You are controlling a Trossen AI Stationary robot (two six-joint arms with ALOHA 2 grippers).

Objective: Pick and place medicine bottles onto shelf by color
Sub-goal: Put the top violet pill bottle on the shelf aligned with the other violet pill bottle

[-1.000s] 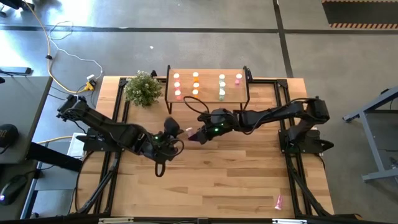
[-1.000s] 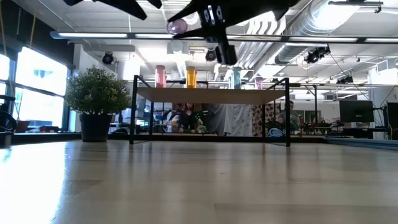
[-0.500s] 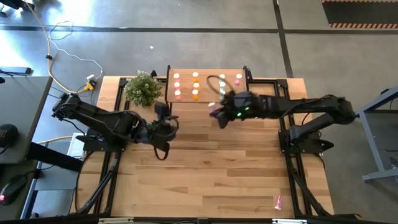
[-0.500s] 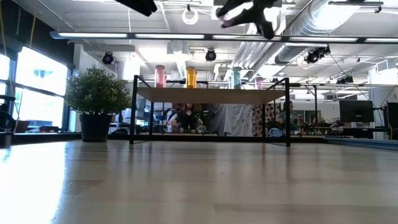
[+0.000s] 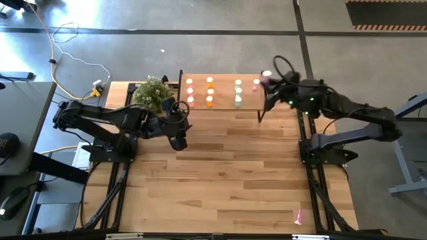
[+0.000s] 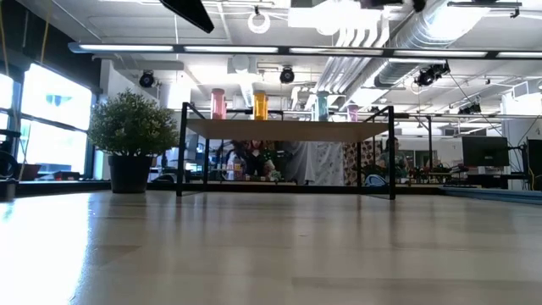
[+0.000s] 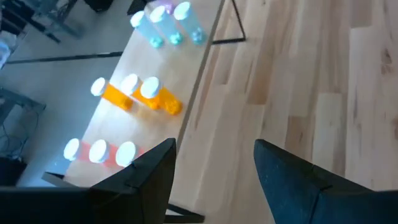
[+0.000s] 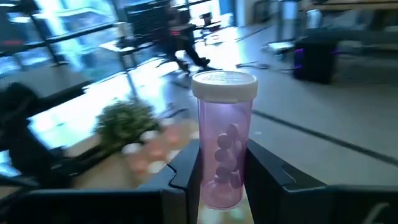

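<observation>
Medicine bottles (image 5: 209, 91), lined up on the shelf (image 5: 223, 79) by colour: three pink, three orange, three pale green, then one pinkish one alone near the right end. Stood up straight, pale caps on top.

Found one more, a see-through purple-pink bottle (image 8: 224, 149), pinched between the fingers of the right gripper (image 8: 221, 186). Was held up in the air, just by the right end of the shelf. Had small round pills inside and a white cap on top.

Saw those pills only in the right wrist view. From the high view, looked like a small white cap with a purple-pink body below it at the gripper's tip.

Found the left gripper (image 5: 178, 137) over the table (image 5: 233, 173), near the shelf's left end and close to the potted plant (image 5: 152, 93). In the left wrist view, had its fingers (image 7: 149, 171) spread wide with nothing between them.

Spotted a lone pink bottle (image 5: 298, 215) lying flat near the table's front right corner, only in the high view.

From the low view, saw just one bottle of each colour, with the ones behind hidden. Cut off both arms at the top edge there, so could not make out either gripper.
</observation>
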